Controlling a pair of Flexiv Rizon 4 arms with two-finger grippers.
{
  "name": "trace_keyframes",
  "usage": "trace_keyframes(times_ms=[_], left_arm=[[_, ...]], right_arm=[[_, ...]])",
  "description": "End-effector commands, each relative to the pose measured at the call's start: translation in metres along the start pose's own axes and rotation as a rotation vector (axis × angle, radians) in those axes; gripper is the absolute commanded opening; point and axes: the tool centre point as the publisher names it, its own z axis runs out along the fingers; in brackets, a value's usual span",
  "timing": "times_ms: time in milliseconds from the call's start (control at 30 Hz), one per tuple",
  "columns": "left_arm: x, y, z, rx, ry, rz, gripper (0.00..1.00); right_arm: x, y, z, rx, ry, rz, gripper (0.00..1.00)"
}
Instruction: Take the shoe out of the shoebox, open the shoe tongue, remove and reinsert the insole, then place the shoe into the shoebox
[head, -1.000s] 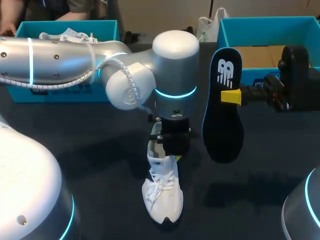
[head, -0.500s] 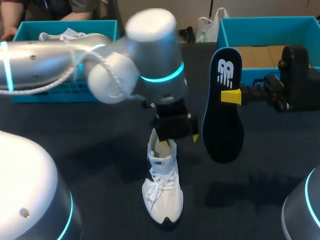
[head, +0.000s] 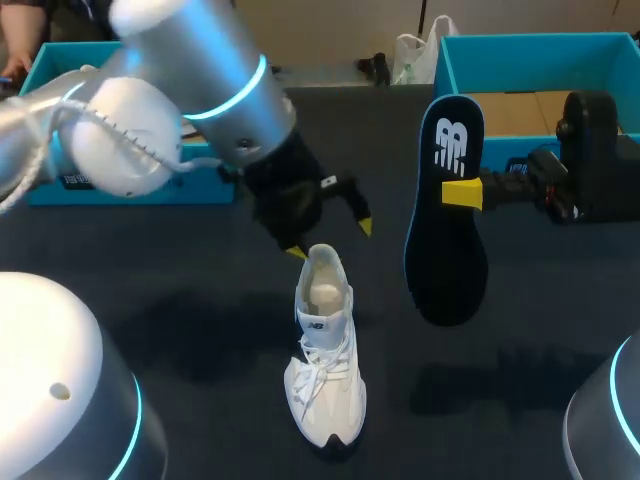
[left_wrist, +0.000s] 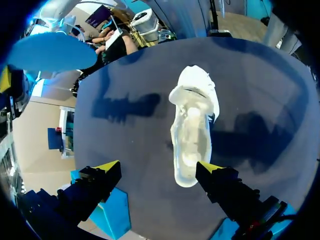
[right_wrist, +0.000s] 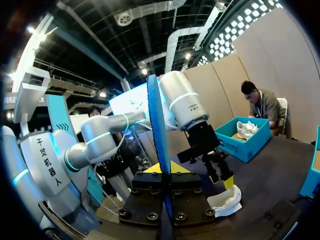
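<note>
Head view: white laced shoe (head: 325, 360), soft upper, mouth gaping, sat on the dark matte table (head: 530, 330) at lower centre. Left gripper (head: 330, 240) hung just above its heel, fingers spread, empty. Right gripper (head: 462, 193) clamped the flat dark insole (head: 446, 215), upright, at centre right.

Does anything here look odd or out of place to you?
Only one thing: the black foam insole hangs upright in mid-air, pinched by the right gripper, instead of lying inside the white laced sneaker, which stands with an empty opening on the dark table. Nothing looks spilled or damaged.
</note>
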Motion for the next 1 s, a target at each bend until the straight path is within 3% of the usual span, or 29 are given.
trace_keyframes(times_ms=[33, 300, 500, 567, 867, 1000], left_arm=[[0.012, -0.003, -0.007, -0.067, -0.194, 0.039, 1.0], [0.005, 0.0, -0.035, -0.139, -0.465, 0.097, 1.0], [-0.005, 0.008, -0.059, -0.131, -0.653, 0.183, 1.0], [-0.007, 0.011, -0.071, -0.088, -0.749, 0.284, 1.0], [-0.007, 0.011, -0.071, -0.088, -0.749, 0.284, 1.0], [-0.011, 0.013, -0.072, -0.11, -0.9, 0.261, 1.0]], right_arm=[[0.001, -0.001, 0.001, 0.001, -0.003, 0.001, 0.0], [0.001, -0.001, 0.001, 0.001, -0.003, 0.001, 0.0], [0.001, -0.001, 0.001, 0.001, -0.003, 0.001, 0.0], [0.001, -0.001, 0.001, 0.001, -0.003, 0.001, 0.0], [0.001, -0.001, 0.001, 0.001, -0.003, 0.001, 0.0], [0.001, -0.001, 0.001, 0.001, -0.003, 0.001, 0.0]])
